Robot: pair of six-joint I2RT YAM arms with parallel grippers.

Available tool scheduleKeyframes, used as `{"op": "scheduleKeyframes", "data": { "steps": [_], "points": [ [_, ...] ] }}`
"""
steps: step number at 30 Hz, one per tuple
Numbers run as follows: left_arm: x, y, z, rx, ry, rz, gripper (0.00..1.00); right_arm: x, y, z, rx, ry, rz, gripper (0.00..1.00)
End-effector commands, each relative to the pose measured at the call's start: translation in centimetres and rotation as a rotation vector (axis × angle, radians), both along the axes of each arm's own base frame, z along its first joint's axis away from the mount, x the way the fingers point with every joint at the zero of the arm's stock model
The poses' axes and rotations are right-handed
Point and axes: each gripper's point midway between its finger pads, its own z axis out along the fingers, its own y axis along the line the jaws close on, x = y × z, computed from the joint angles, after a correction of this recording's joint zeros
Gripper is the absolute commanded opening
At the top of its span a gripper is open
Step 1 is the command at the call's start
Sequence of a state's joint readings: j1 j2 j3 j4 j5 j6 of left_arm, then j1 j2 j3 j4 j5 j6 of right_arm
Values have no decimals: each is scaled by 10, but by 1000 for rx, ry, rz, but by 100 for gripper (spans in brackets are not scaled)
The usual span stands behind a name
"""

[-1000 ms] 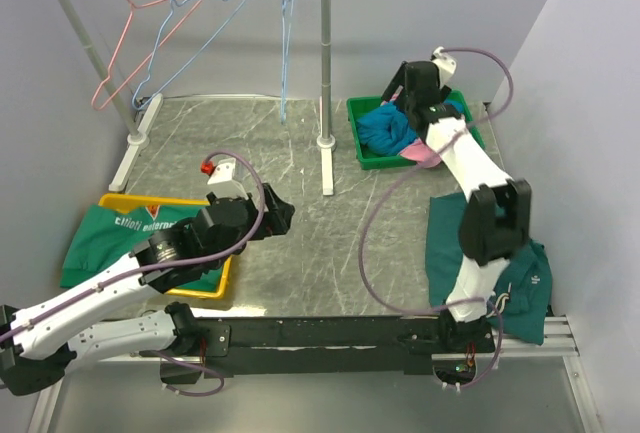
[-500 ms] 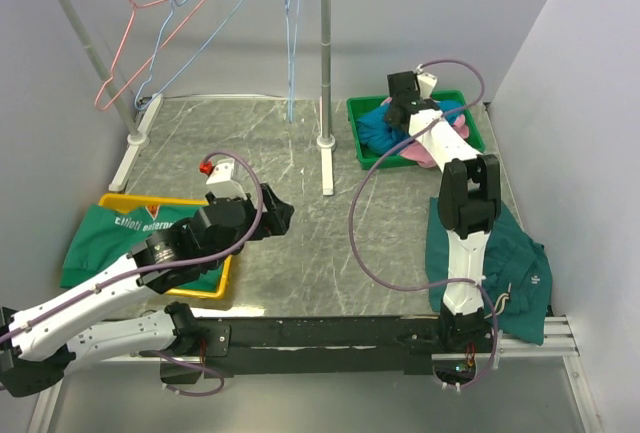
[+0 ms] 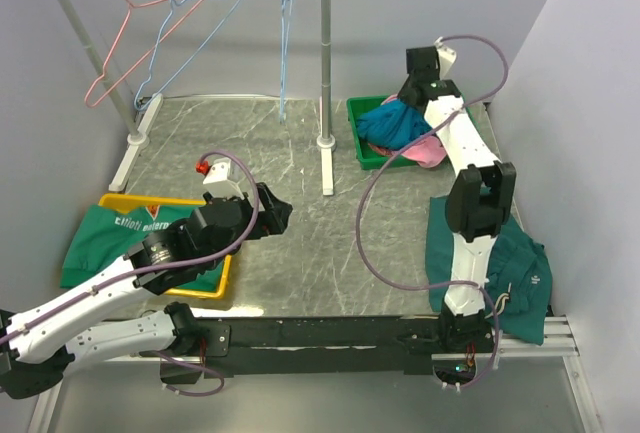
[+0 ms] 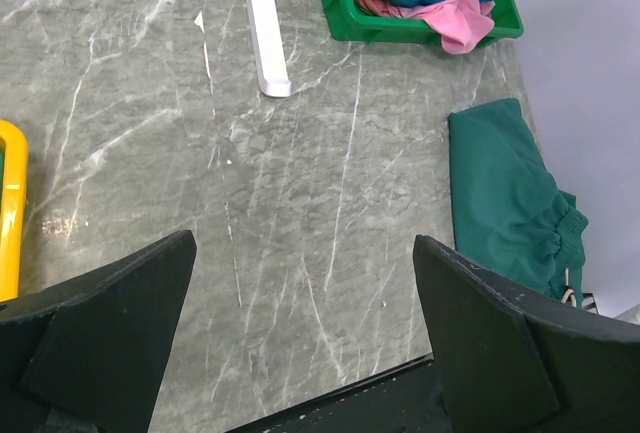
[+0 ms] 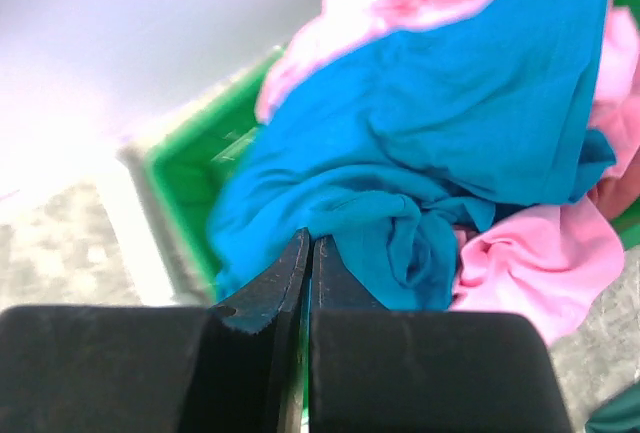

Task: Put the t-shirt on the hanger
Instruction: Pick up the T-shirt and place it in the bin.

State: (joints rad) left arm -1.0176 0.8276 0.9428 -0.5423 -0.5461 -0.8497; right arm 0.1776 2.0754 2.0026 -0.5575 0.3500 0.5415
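The teal-blue t-shirt (image 3: 395,125) lies bunched in the green bin (image 3: 362,148) at the back right. My right gripper (image 3: 405,95) hangs over the bin's far side, and a fold of the shirt rises toward it. In the right wrist view the gripper (image 5: 312,238) is shut, its tips pinching a fold of the t-shirt (image 5: 430,153). My left gripper (image 3: 275,213) hovers open over the bare table centre (image 4: 305,323), holding nothing. Two light-blue wire hangers hang on the rail: one (image 3: 200,28) at the left, another (image 3: 285,53) edge-on near the right post.
A pink garment (image 3: 428,151) lies under the t-shirt in the bin. A pink-red hanger (image 3: 120,43) hangs at the rail's left end. The rack's right post (image 3: 326,73) stands beside the bin. Dark green shirts lie in the yellow tray (image 3: 215,288) and at the near right (image 3: 515,273).
My right gripper has gone from open to shut on a fold of the t-shirt in the bin, and the cloth now stands higher. The left arm has barely moved.
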Motion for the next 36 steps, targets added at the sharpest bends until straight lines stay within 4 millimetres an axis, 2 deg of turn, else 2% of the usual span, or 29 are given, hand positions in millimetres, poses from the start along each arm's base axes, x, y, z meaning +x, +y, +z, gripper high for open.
{"op": "scheduleKeyframes", "data": {
  "steps": [1, 2, 3, 5, 7, 10, 15, 16, 19, 23, 24, 26, 27, 29, 30, 31, 34, 35, 36],
  "points": [
    [4, -4, 21, -33, -46, -10, 97, -23, -3, 170, 55, -343, 9, 0],
    [4, -6, 23, -38, -49, -17, 96, -29, -5, 199, 61, -399, 11, 0],
    [5, -8, 26, -47, -56, -21, 96, -32, -6, 214, 66, -433, 11, 0],
    [6, -12, 30, -54, -63, -33, 96, -43, -5, 258, 78, -537, 33, 0],
    [8, -16, 33, -64, -70, -38, 96, -52, -4, 289, 86, -613, 48, 0],
    [9, -21, 37, -73, -75, -49, 96, -62, 0, 329, 103, -740, 82, 0],
    [12, -23, 42, -80, -88, -50, 96, -83, -2, 385, 106, -905, 95, 0],
    [12, -23, 44, -82, -91, -49, 96, -90, -3, 401, 106, -948, 96, 0],
    [14, -23, 44, -81, -95, -49, 96, -109, -3, 434, 114, -1036, 100, 0],
    [16, -24, 42, -85, -93, -53, 96, -140, 5, 461, 102, -1106, 116, 0],
    [17, -26, 43, -89, -93, -57, 96, -158, 5, 472, 104, -1135, 118, 0],
    [17, -27, 41, -93, -91, -62, 96, -172, 13, 477, 93, -1151, 127, 0],
    [17, -28, 40, -94, -90, -63, 96, -190, 12, 488, 93, -1179, 126, 0],
    [16, -28, 38, -96, -84, -68, 96, -209, 20, 497, 79, -1205, 143, 0],
    [16, -29, 38, -98, -84, -67, 96, -224, 19, 507, 86, -1231, 146, 0],
    [16, -30, 37, -101, -81, -72, 97, -236, 26, 513, 88, -1248, 166, 0],
    [16, -31, 35, -106, -79, -76, 97, -261, 29, 525, 83, -1282, 181, 0],
    [16, -31, 36, -108, -81, -77, 96, -270, 40, 527, 102, -1287, 212, 0],
    [16, -31, 35, -108, -81, -76, 96, -281, 37, 532, 108, -1299, 201, 0]
  ]
}}
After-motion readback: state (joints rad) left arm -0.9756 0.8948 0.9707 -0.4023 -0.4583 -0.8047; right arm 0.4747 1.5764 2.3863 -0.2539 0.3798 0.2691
